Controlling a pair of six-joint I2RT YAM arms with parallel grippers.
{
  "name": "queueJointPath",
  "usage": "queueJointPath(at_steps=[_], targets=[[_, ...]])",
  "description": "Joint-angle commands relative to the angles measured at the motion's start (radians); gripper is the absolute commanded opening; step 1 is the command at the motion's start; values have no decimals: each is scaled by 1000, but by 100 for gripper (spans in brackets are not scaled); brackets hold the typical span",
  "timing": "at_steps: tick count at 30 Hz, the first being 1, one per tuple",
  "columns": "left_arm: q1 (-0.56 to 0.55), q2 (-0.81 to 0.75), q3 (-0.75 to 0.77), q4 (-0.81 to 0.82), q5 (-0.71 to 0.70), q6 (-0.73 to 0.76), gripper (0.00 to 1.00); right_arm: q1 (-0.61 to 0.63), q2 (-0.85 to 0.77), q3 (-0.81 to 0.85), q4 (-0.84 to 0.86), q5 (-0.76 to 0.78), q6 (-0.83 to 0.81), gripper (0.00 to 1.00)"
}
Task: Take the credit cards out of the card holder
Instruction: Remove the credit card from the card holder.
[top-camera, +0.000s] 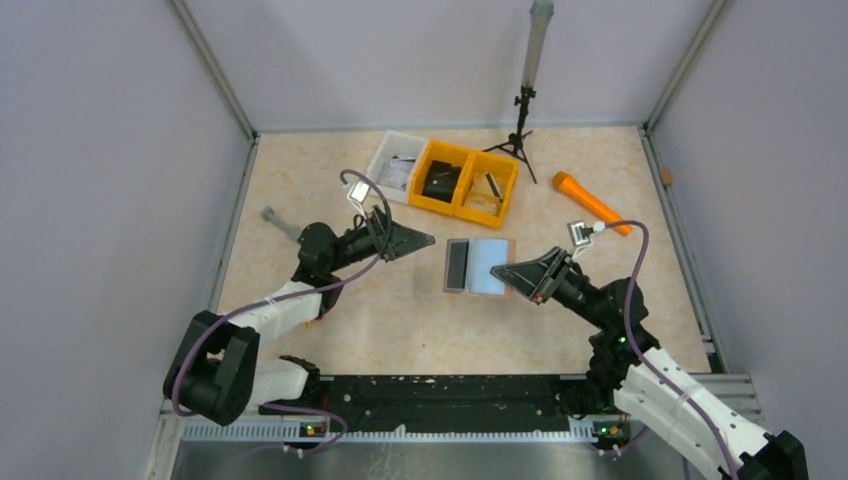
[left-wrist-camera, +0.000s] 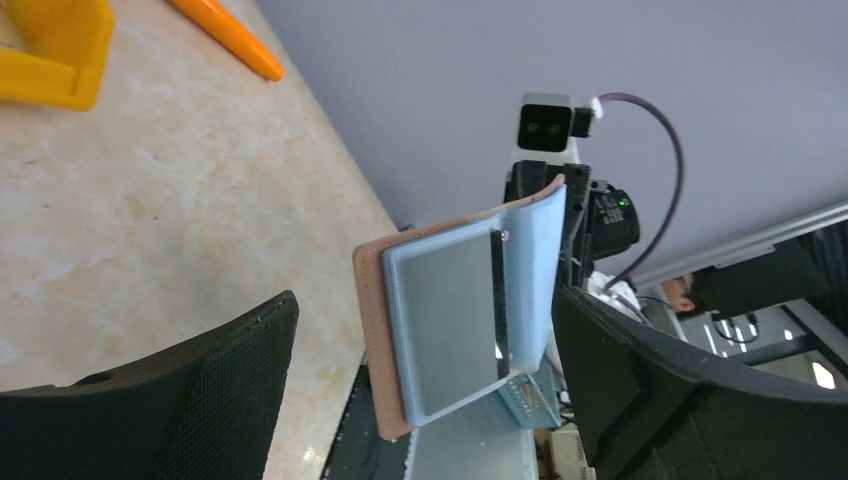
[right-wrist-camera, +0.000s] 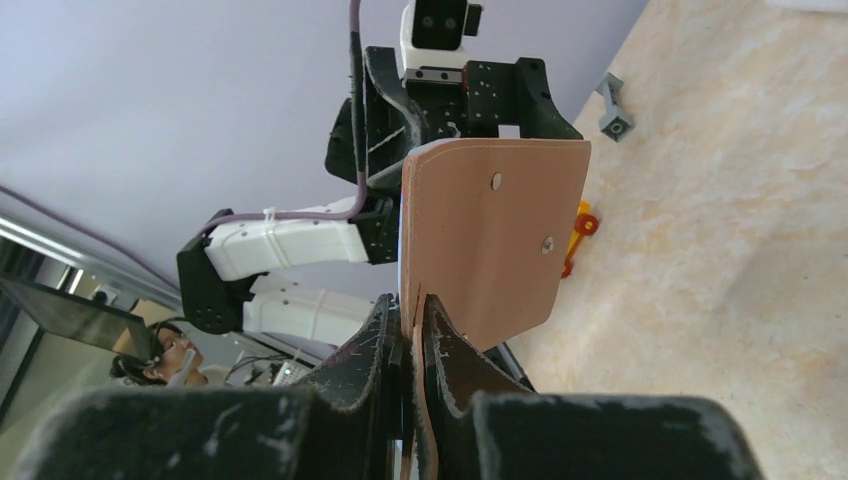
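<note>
While the right hand (top-camera: 503, 272) is pinching one edge of the holder (top-camera: 478, 266), fingers together on the leather, the left hand (top-camera: 425, 240) is standing with its fingers wide apart and gripping nothing. The holder is sitting at the middle of the top view, spread open. Its pale blue inside is facing up and toward the left hand, and its reddish-brown outside is facing the right wrist camera. It is looking lifted and tilted rather than flat, and its lower edge is hanging clear of the table (top-camera: 380, 320). A card (top-camera: 457, 265) is showing in the holder's left half, dark from above and greyish in the left wrist view, framed by the blue pocket. A thin black strip (left-wrist-camera: 497, 290) along the pocket's inner side may be a second card's edge, but that is unclear.

The card is probably going to feel light, thin, stiff and slick, and the pocket is likely gripping it snugly. The holder looks soft, so it may be flexing around the single pinch when the card is pulled. The best hold seems to be an exposed card edge, fingers closing across its faces and drawing along the pocket's opening.

In the top view the left hand is lying just left of the holder, pointing at it and apart from it. In its own view the holder is appearing between its fingers, but beyond their tips.
</note>
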Motion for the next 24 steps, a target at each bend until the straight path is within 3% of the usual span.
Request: queueJointPath(at_steps=[1, 9, 15, 24], targets=[[-15, 4, -38, 325, 53, -214, 99, -7, -5, 29, 143, -14, 50, 0], [-59, 13, -50, 402, 37, -273, 99, -7, 88, 67, 305, -36, 132, 0], [-66, 26, -49, 342, 34, -235, 99, -7, 145, 57, 416, -47, 192, 0], [-73, 11, -54, 236, -4, -181, 99, -7, 135, 69, 385, -38, 182, 0]])
